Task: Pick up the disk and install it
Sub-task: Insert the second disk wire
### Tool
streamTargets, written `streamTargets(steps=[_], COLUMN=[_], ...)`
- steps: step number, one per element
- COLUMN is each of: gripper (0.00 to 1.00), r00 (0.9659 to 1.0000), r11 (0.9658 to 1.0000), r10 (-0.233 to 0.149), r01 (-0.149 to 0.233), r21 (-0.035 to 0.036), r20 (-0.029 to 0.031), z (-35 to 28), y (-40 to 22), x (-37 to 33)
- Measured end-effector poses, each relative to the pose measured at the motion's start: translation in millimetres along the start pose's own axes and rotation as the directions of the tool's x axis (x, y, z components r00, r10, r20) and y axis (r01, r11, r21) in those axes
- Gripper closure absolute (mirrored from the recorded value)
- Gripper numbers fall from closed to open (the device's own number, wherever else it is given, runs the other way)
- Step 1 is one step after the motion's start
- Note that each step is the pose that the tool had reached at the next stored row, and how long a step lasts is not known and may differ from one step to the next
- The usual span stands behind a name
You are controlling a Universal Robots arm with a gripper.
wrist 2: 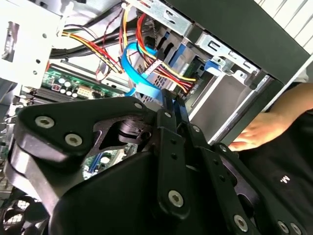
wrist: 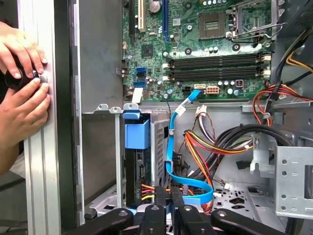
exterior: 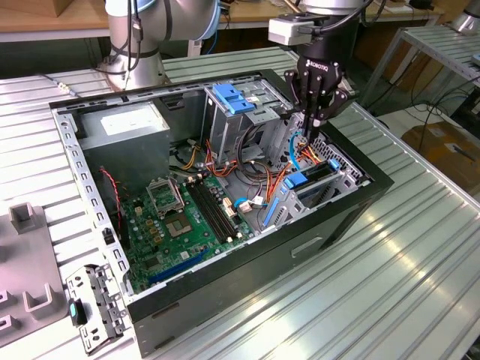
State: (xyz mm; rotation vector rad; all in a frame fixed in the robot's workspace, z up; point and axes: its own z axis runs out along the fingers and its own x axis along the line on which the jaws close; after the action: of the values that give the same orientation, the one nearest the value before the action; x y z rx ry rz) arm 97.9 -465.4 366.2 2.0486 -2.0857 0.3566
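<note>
The fingers point(wrist 2: 168, 110) are drawn narrow, nearly touching, with nothing gripped as far as I can judge. They hang over the drive cage point(exterior: 330, 180) at the case's front. In the exterior view the cage lies at about 6 o'clock from them. The disk point(wrist: 136, 169) appears to stand on edge in a cage slot, blue rail point(wrist: 137, 134) uppermost. A blue cable point(wrist: 171, 147) loops just beside the fingers.

The arm reaches steeply down, its wrist slightly tilted — the hand point(exterior: 313, 120) points not quite straight downward, its black fingers point(wrist 2: 170, 113) pressed close together, nothing visible held between them.
</note>
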Motion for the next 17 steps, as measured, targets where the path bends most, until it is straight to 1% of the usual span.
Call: streamTargets(steps=[1,2,3,4,7,9,11,12,13,14,15,16,17], gripper=[0.84,0.84,0.84,0.84,0.84,0.84,0.84,0.84,0.84,0.84,0.84,0.84,0.84], r00=[1.0,1.0,1.0,1.0,1.0,1.0,1.0,1.0,1.0,1.0,1.0,1.0,1.0], r11=[1.0,1.0,1.0,1.0,0.9999,0.9998,0.9997,0.9996,0.9995,0.9994,0.9993,0.9991,0.999], r10=[0.0,0.0,0.0,0.0,-0.001,0.0,0.002,0.003,0.004,0.005,0.006,0.007,0.008], r01=[0.0,0.0,0.0,0.0,0.001,0.0,-0.002,-0.003,-0.004,-0.005,-0.006,-0.007,-0.008], r21=[0.0001,0.0002,0.0014,0.0027,0.0112,0.0189,0.0248,0.0283,0.0305,0.0341,0.0367,0.0415,0.0429], r20=[-0.0037,-0.0049,-0.0049,-0.0047,-0.003,-0.0026,-0.0026,-0.0024,-0.0023,-0.0022,-0.0022,-0.0021,-0.0022], z=[1.0,2.5,4.6,5.2,7.7,9.0,9.4,9.3,9.3,9.2,9.1,8.9,8.8], y=[0.0,0.0,0.0,0.2,2.2,5.0,10.0,14.0,16.8,21.2,24.3,29.9,32.2], x=[-0.4,-0.9,-1.3,-1.2,0.6,1.3,1.6,1.7,1.7,1.8,1.9,2.0,2.1])
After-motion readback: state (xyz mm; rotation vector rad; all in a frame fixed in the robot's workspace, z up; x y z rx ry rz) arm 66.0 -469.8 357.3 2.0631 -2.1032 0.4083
